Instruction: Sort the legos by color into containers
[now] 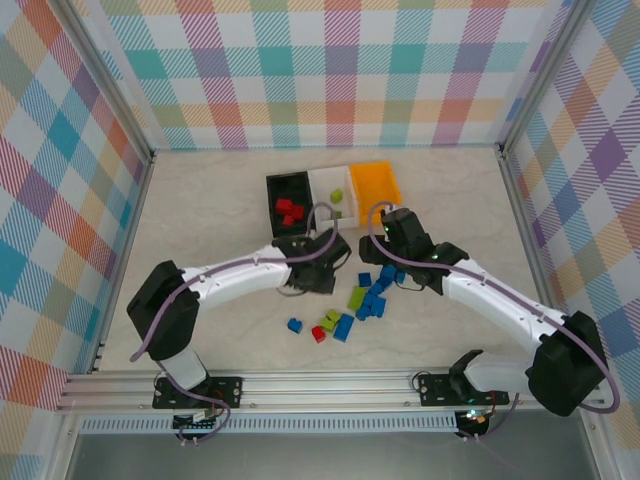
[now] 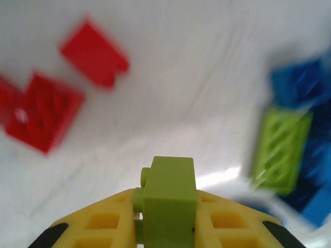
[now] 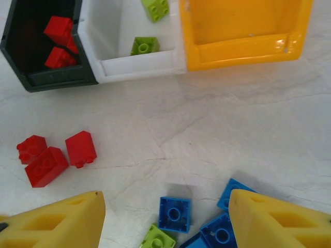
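Note:
My left gripper (image 2: 166, 206) is shut on a lime green lego (image 2: 168, 194), above the table beside two red legos (image 2: 44, 111) and a lime one (image 2: 282, 150). From above, the left gripper (image 1: 333, 252) hangs just in front of the black bin (image 1: 272, 205). My right gripper (image 3: 165, 201) is open and empty, high over a blue lego (image 3: 174, 214); from above, this right gripper (image 1: 390, 238) is near the orange bin (image 1: 375, 183). The black bin (image 3: 31, 77) holds red legos (image 3: 58, 28). The white bin (image 3: 129, 67) holds two lime legos (image 3: 144, 45). The orange bin (image 3: 243, 46) shows nothing inside.
Loose blue, lime and red legos (image 1: 343, 327) lie scattered between the arms toward the front of the table. Three red legos (image 3: 46, 165) sit on the table before the black bin. Chequered walls (image 1: 60, 200) close in the table.

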`<state>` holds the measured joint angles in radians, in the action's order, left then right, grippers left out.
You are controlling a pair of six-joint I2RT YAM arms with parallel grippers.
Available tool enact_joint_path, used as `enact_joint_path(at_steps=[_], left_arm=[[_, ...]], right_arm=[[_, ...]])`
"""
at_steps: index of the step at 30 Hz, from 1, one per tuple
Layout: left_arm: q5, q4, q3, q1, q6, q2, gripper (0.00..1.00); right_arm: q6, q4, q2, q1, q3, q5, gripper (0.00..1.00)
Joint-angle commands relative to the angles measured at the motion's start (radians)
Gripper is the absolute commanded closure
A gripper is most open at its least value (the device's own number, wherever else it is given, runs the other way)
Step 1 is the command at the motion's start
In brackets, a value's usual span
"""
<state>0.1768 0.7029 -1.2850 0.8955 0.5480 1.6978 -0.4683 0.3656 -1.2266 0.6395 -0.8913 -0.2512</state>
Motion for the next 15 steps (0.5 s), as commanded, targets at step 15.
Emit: enact_joint_path(at_steps=[15], left_arm=[[0.204,-0.081,-0.751,-0.18,-0.009,0.582,0.8]], right_arm=[[-0.026,0.032,0.14,-0.029,0.054,-0.056,0.35]])
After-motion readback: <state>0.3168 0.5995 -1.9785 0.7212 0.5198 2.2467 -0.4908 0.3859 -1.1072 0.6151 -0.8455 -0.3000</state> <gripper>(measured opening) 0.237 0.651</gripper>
